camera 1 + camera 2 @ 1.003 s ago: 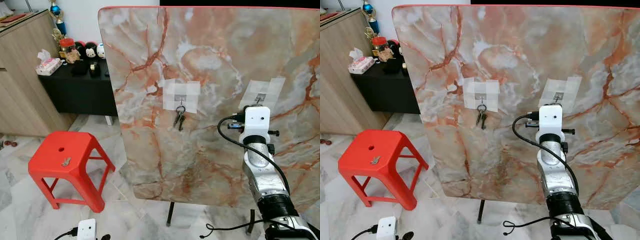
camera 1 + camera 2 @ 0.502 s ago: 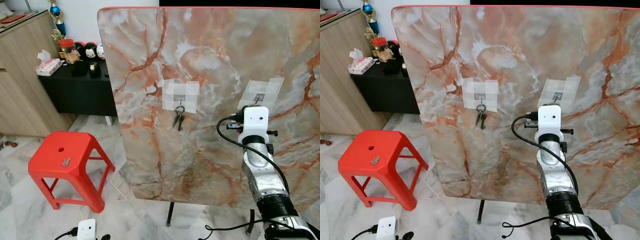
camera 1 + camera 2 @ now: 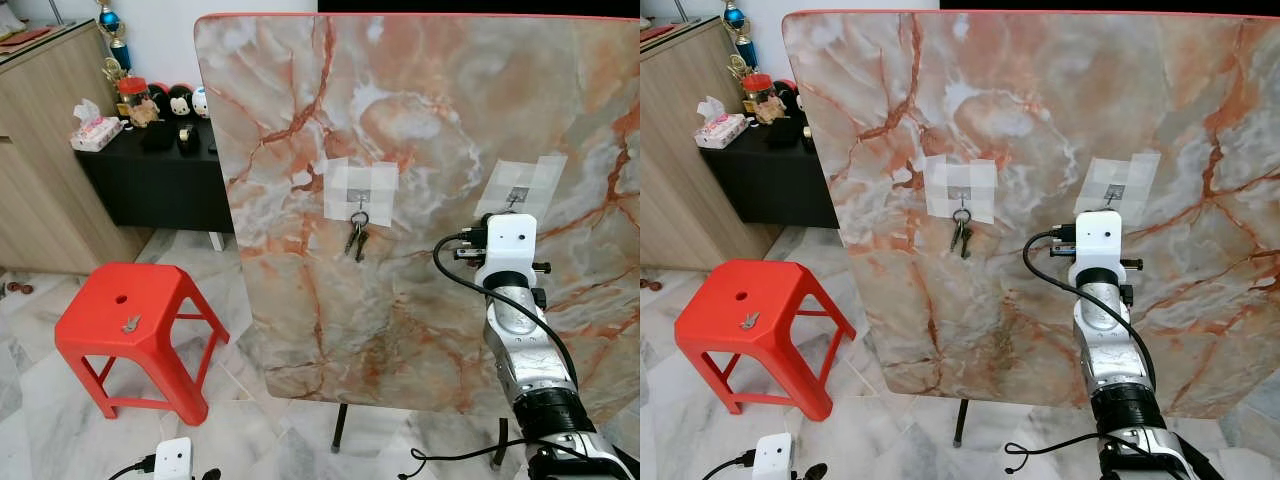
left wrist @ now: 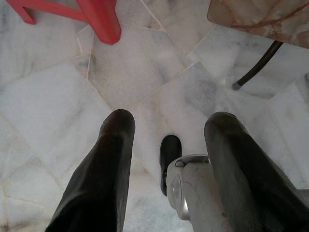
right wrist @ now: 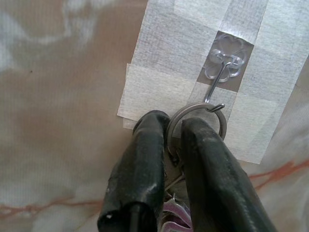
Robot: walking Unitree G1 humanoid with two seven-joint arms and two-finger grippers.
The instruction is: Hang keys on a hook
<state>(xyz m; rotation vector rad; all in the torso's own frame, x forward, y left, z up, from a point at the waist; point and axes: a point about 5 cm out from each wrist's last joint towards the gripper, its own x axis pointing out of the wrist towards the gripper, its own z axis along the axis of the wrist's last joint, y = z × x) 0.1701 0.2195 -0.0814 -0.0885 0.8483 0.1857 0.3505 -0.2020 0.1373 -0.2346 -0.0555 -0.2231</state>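
Note:
An upright marble board (image 3: 420,120) carries two small hooks on patches of white tape. A bunch of keys (image 3: 358,238) hangs from the left hook. My right arm (image 3: 507,245) is raised at the right hook (image 3: 518,197). In the right wrist view my right gripper (image 5: 175,126) is shut on a key ring (image 5: 195,104) with keys below it. The ring's top rests against the tip of the wire hook (image 5: 216,77); I cannot tell whether it is threaded on. My left gripper (image 4: 170,118) hangs low over the floor, open and holding nothing.
A red plastic stool (image 3: 130,320) stands to the left of the board with a small bunch of keys on its seat. Behind it are a black low cabinet (image 3: 150,170) with small items and a wooden cupboard (image 3: 40,150). The board's black legs (image 3: 342,425) stand on marble tiles.

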